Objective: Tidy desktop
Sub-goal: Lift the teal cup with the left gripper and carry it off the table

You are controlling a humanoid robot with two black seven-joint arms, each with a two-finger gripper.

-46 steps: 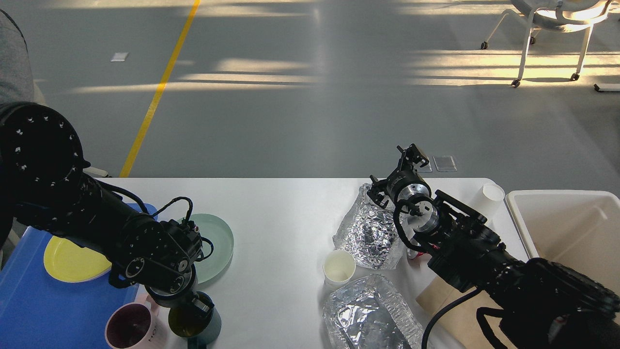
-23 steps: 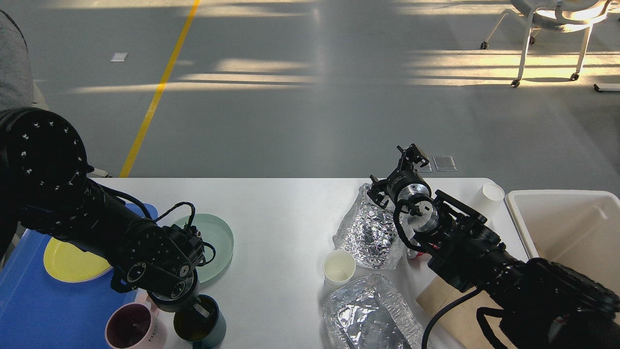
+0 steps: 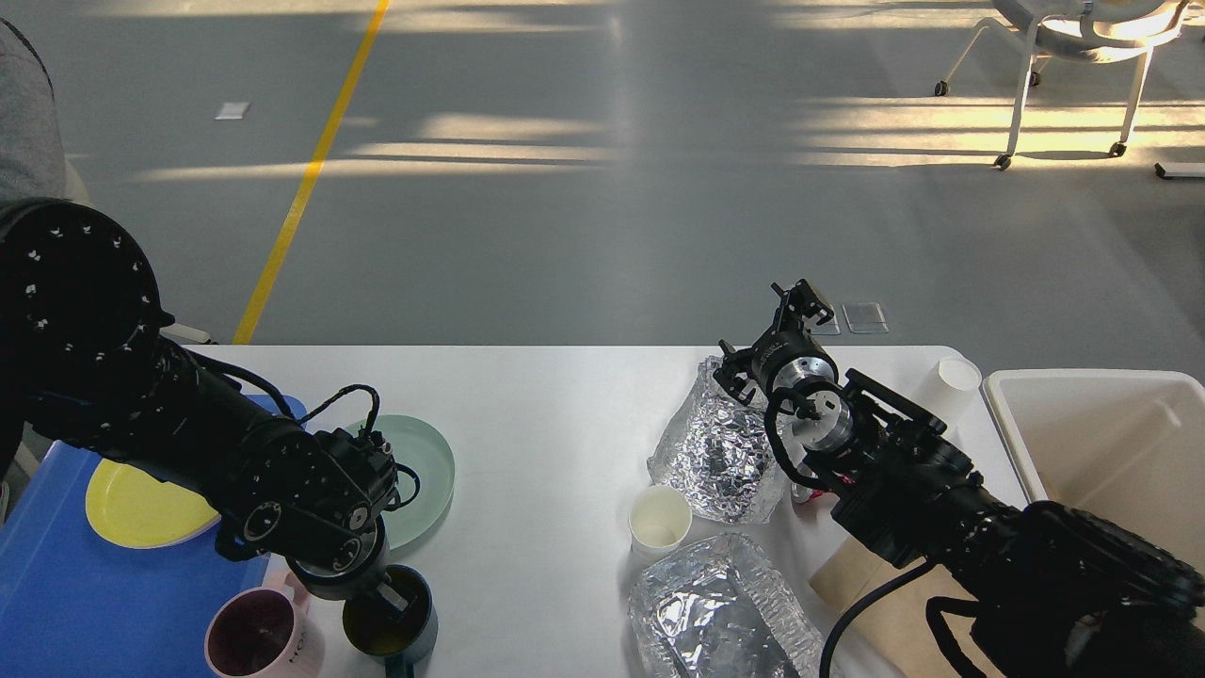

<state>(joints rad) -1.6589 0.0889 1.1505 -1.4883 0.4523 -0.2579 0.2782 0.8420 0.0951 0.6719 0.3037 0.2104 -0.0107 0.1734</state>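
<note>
Left tool (image 3: pixel 391 595): dips inside the dark mug (image 3: pixel 389 621); grasp unclear.
Mug: beside the pink mug (image 3: pixel 256 642), on the counter (image 3: pixel 555 424).
Advice: I'd lift straight, keeping clear.
Right tool (image 3: pixel 798 306): state unclear.

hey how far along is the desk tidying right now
Not done yet: a yellow plate sits on the blue plastic tray. In hand: the left gripper reaches into a dark green mug; its grip isn't clear. Left: on the white desktop, a pale green plate, pink mug, two crumpled foil sheets, and two paper cups. The off-white bin looks empty.
</note>
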